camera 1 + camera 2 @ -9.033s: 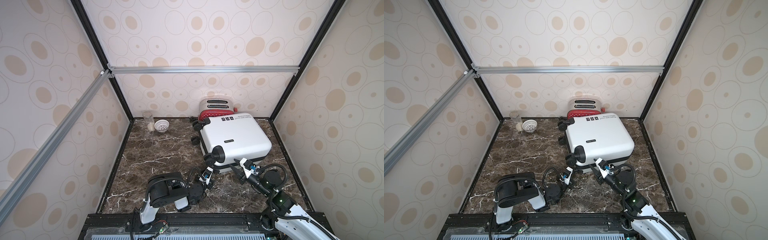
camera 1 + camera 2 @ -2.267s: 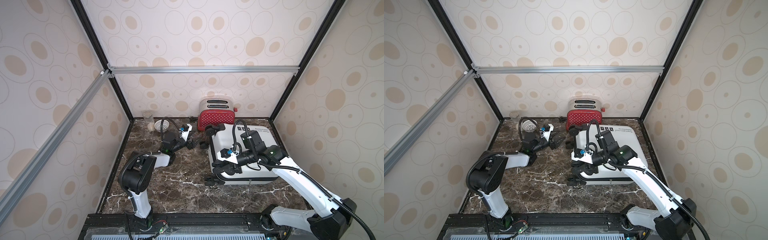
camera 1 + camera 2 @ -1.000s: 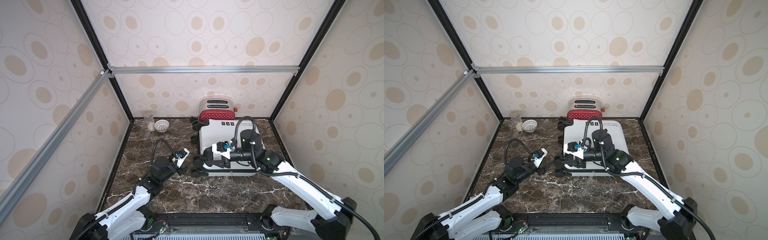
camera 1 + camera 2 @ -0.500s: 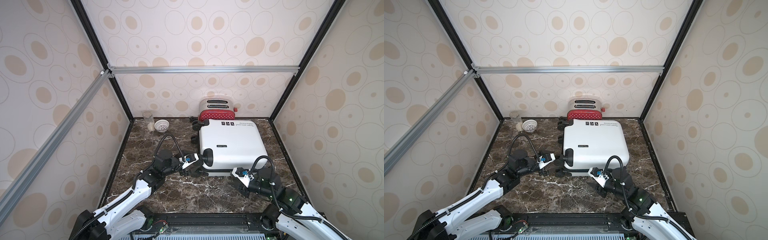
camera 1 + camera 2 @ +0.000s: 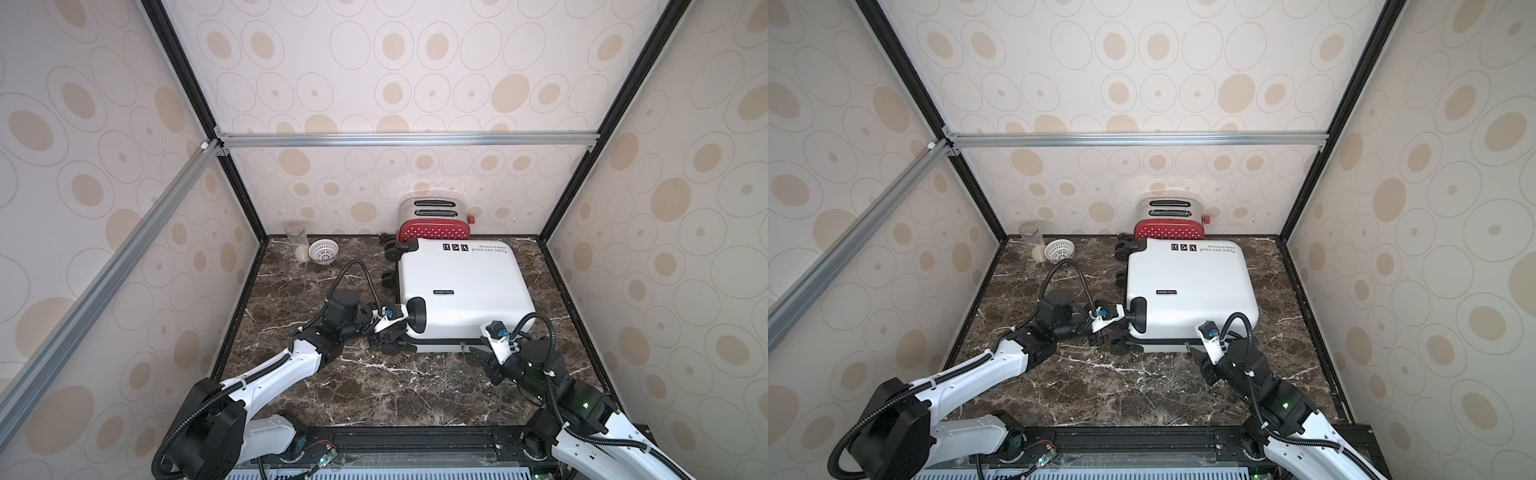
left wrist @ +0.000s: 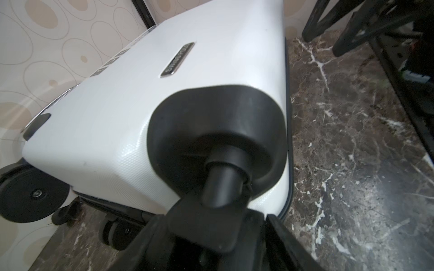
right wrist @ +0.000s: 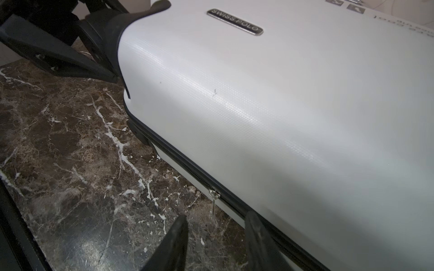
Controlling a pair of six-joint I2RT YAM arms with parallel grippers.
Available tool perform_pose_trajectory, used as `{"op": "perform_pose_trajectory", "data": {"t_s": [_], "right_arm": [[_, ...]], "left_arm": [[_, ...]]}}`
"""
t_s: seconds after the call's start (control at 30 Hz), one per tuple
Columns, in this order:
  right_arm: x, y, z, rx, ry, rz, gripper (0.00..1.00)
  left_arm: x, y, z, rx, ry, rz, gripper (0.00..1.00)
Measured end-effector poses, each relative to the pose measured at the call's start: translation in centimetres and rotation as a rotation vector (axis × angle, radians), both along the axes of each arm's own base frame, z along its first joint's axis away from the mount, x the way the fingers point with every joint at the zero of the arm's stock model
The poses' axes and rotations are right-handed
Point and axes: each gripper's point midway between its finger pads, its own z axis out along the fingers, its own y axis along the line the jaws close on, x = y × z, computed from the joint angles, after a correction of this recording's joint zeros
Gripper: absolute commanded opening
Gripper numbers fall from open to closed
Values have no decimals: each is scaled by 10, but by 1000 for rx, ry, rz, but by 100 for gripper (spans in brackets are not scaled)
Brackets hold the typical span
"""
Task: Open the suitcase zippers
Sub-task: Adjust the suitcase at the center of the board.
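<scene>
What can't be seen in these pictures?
Whether the left claw grips: suitcase wheel mount covers its tips, left wrist view.
Far sides of the zipper band: hidden by the shell in both top views.
The printed text: cut off by the right wrist view's edge.
Contents of the jar: too small in a top view.

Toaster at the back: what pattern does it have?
The toaster is red with white polka dots, clearest in a top view.
</scene>
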Motion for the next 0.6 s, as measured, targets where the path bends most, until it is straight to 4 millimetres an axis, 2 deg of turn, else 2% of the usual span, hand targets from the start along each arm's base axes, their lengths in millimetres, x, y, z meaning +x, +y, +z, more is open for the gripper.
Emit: {"op": "perform_pose_trajectory", "data": {"t_s": [0.1, 0.17, 0.3, 0.4, 0.5, 0.6], "right_arm": [[3, 5, -5, 35, -10, 0, 42], [4, 8, -13, 58, -5, 3, 42], [5, 13, -29, 99, 12, 2, 43], [3, 16, -31, 125, 28, 9, 45], [-5, 21, -33, 146, 27, 27, 45], [-11, 25, -44, 133, 12, 38, 45]], "left_arm": [[-11, -10, 3, -2, 19, -93, 10], [-15, -12, 6, 4, 48, -114, 5], [-4, 9, 8, 18, 127, -71, 3], [0, 24, 9, 34, 175, -39, 3], [-2, 28, 12, 38, 211, -25, 4], [0, 29, 14, 32, 244, -6, 4]]}}
